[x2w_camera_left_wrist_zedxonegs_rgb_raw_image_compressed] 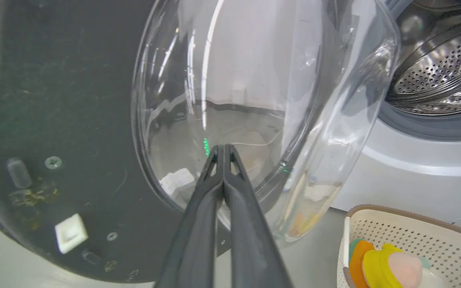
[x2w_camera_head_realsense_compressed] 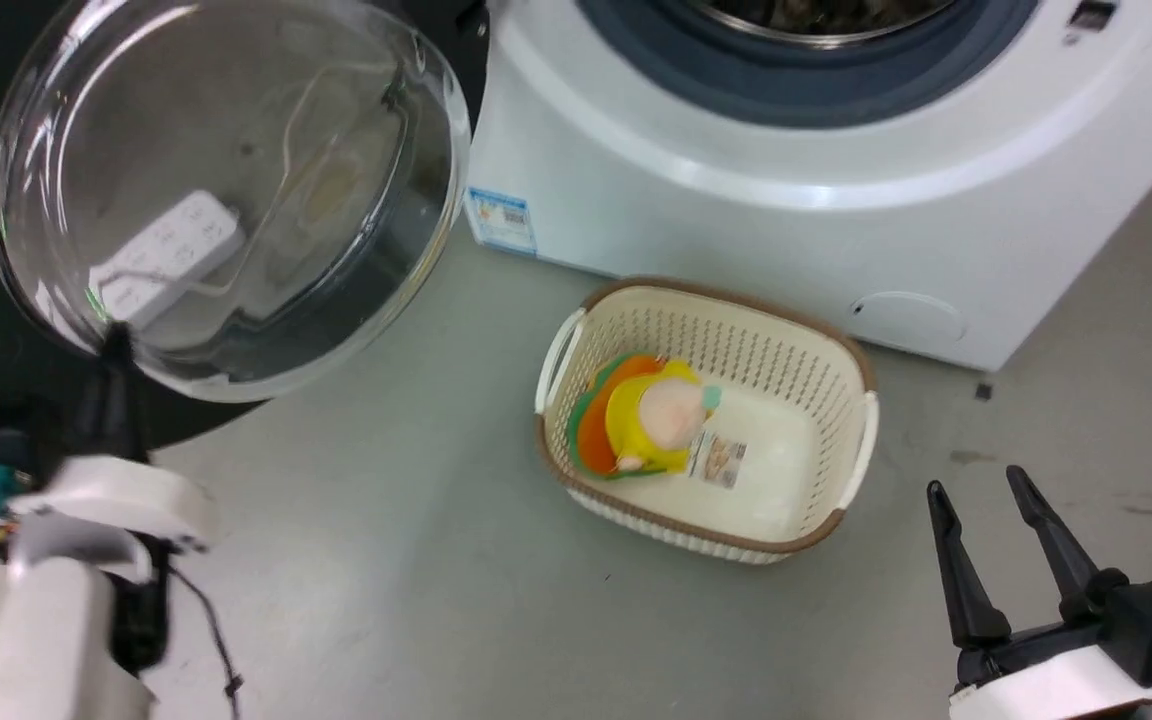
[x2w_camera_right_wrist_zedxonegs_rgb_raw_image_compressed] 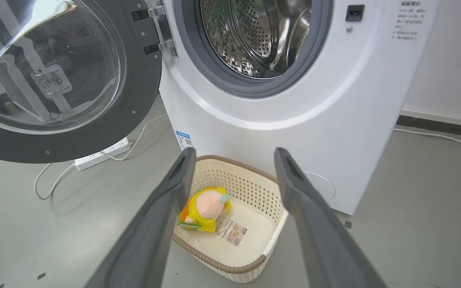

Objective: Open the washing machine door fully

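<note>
Here, the left gripper (x2w_camera_left_wrist_zedxonegs_rgb_raw_image_compressed: 223, 149) has its two dark fingers pressed flat together with nothing between them. The tips sit in front of the lower part of the clear glass bowl of the washing machine door (x2w_camera_left_wrist_zedxonegs_rgb_raw_image_compressed: 254, 100); whether they touch the glass I cannot tell. The door stands swung out to the left of the washing machine (x2w_camera_head_realsense_compressed: 736, 220), held at its right edge by a metal hinge (x2w_camera_right_wrist_zedxonegs_rgb_raw_image_compressed: 162, 24), its broad black ring facing the camera. In the head view the left gripper points up at the bowl's lower rim, and the pale left arm (x2w_camera_head_realsense_compressed: 46, 600) behind it is blurred. The right gripper (x2w_camera_head_realsense_compressed: 978, 485) is well apart from the door, low at the right, its fingers spread open and empty, pointing up and slightly left. The steel drum (x2w_camera_right_wrist_zedxonegs_rgb_raw_image_compressed: 262, 36) is in plain sight inside its grey rubber ring. A cream basket (x2w_camera_head_realsense_compressed: 836, 400) stands on the grey floor (x2w_camera_head_realsense_compressed: 386, 560) just in front of the machine, with a yellow and orange soft toy (x2w_camera_head_realsense_compressed: 651, 415) lying in it. A white power strip (x2w_camera_right_wrist_zedxonegs_rgb_raw_image_compressed: 102, 154) lies on the floor under the door, and a white wall (x2w_camera_right_wrist_zedxonegs_rgb_raw_image_compressed: 446, 72) rises behind the machine.
</note>
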